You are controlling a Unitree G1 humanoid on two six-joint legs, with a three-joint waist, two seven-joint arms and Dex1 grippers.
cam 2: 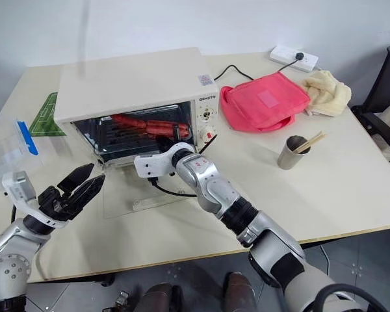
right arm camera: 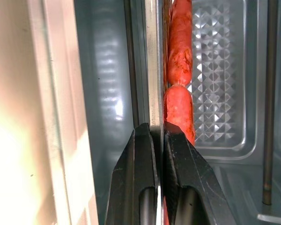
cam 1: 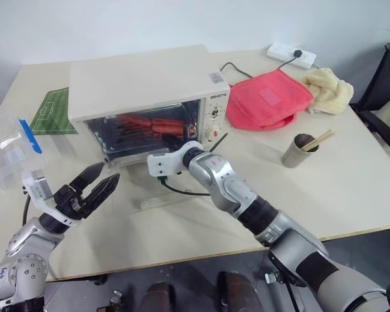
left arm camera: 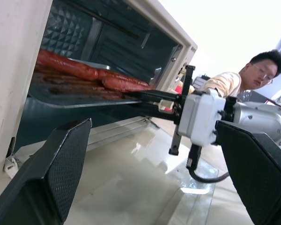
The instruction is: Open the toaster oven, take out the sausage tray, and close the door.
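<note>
Now the tray (left arm camera: 79, 96) sits inside the oven (cam 1: 143, 81), with red sausages (cam 1: 149, 123) lying on it. Its front edge is pinched between the two black fingers (right arm camera: 140, 187) of the right claw (right arm camera: 155, 133), which is clamped tight on the thin metal rim. That claw reaches into the oven mouth from the front, and one sausage lies just beside its tips.

The door (cam 2: 140, 188) is folded all the way down and lies flat on the desk (cam 1: 351, 188) in front of the oven. It is see-through glass.

The left claw (cam 1: 99, 181) hangs over the desk near the left front corner, close to the door's left side. Its fingers are spread wide apart and hold nothing.

The oven stands toward the back left of the desk. A clear box (cam 1: 10, 146) with a blue clip sits at the left edge, and a green mat (cam 1: 52, 110) lies behind it. To the right of the oven are a red bag (cam 1: 266, 101), a yellow cloth (cam 1: 328, 88), and a metal cup (cam 1: 299, 151) with sticks in it. A white power strip (cam 1: 289, 55) lies at the back edge. A person (left arm camera: 243, 77) is beyond the desk in the left wrist view.
</note>
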